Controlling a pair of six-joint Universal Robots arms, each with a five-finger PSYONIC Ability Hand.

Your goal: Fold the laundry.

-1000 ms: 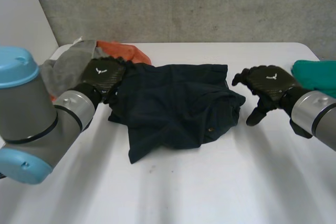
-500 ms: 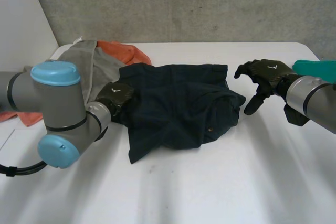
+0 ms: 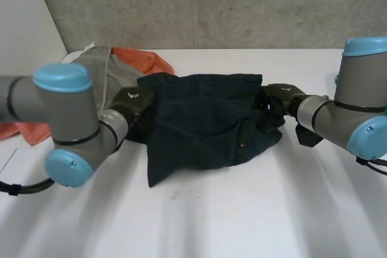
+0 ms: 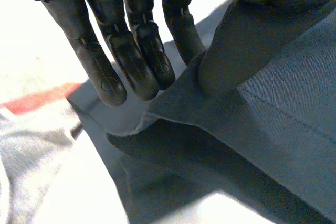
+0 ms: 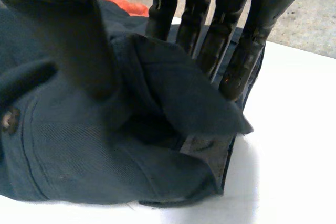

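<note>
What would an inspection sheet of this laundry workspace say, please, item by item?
Surface: white table.
Job's things: dark blue garment, crumpled, in the middle.
Clutter: grey cloth and orange cloth heaped at the far left corner.
Hands: left hand pinches the garment's left edge; right hand pinches its right edge.
Cables: nothing seen among the clothes.
Surroundings: concrete wall behind the table.

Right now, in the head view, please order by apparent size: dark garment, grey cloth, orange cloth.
Largest: dark garment.
Then: grey cloth, with orange cloth smallest; both partly hidden.
</note>
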